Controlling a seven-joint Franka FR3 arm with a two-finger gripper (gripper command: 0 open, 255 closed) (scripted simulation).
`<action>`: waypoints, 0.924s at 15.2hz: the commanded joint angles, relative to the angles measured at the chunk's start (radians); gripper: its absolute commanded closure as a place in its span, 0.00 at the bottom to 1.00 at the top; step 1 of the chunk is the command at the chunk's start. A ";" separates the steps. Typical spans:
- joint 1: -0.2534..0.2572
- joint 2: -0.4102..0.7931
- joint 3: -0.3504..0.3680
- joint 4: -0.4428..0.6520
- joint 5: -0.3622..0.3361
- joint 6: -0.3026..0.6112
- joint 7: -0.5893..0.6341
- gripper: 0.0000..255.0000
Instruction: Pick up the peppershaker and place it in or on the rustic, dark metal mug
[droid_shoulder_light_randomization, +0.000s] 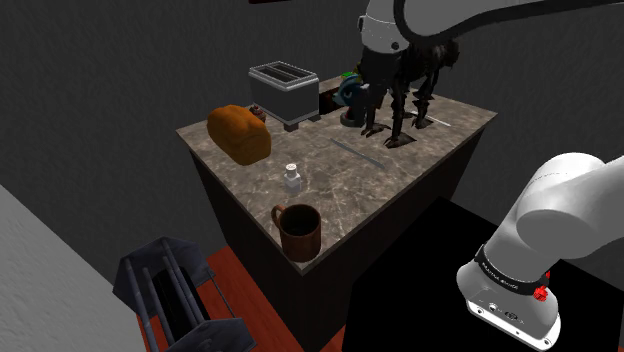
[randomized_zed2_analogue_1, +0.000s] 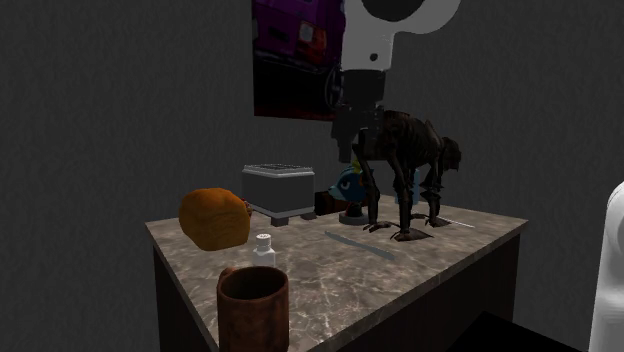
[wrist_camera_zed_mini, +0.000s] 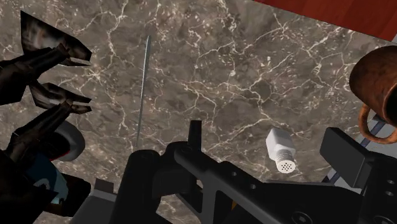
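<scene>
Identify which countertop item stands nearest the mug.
The small white shaker, right beside the brown mug; the loaf and toaster sit farther away.

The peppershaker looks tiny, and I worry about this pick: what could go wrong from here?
1. The peppershaker is small and upright; the open gripper could tip it instead of clasping it.
2. The mug stands at the corner of the table, close to the peppershaker; a bump might push it off.
3. The dark figurine stands close by the gripper and could be brushed as the arm moves.
</scene>
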 joint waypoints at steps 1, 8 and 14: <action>0.001 0.047 0.024 -0.011 0.000 0.068 0.026 0.00; -0.014 0.269 0.123 0.024 -0.044 0.280 0.145 0.00; -0.037 0.494 0.202 0.113 -0.161 0.419 0.287 0.00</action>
